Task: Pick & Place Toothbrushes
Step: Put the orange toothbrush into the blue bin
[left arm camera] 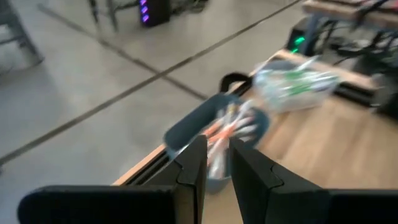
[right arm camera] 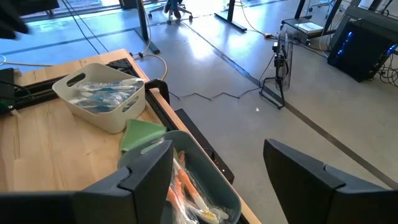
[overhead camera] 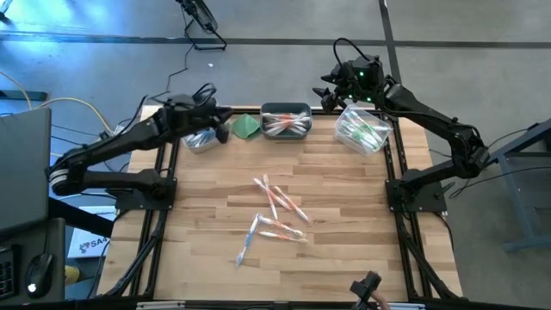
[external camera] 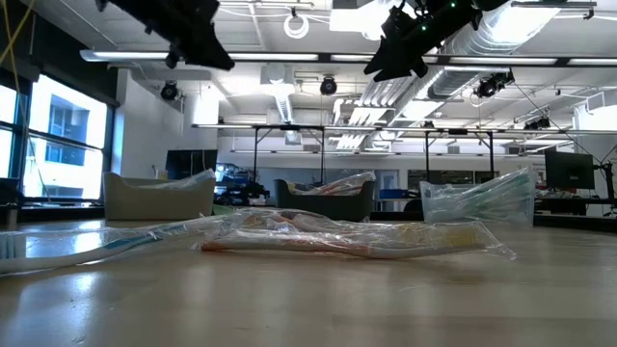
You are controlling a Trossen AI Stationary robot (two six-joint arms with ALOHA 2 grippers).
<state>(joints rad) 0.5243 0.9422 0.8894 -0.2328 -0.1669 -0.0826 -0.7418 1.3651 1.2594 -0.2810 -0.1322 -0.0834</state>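
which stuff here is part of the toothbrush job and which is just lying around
Job:
- loose toothbrushes mid-table
- left bin, blue ones
- middle bin, orange ones
- right bin, green ones
- left gripper
- right gripper

Lying about:
- folded green cloth
- cables on the floor

Three bins line the far edge of the table: a pale bin (overhead camera: 201, 138) at left, a dark bin (overhead camera: 286, 122) in the middle and a clear bin (overhead camera: 364, 131) at right. One green cloth (overhead camera: 247, 126) lies between the left two. About five loose toothbrushes (overhead camera: 277, 211) are scattered mid-table; those inside the bins are too bunched to count. Two robot arms reach in.
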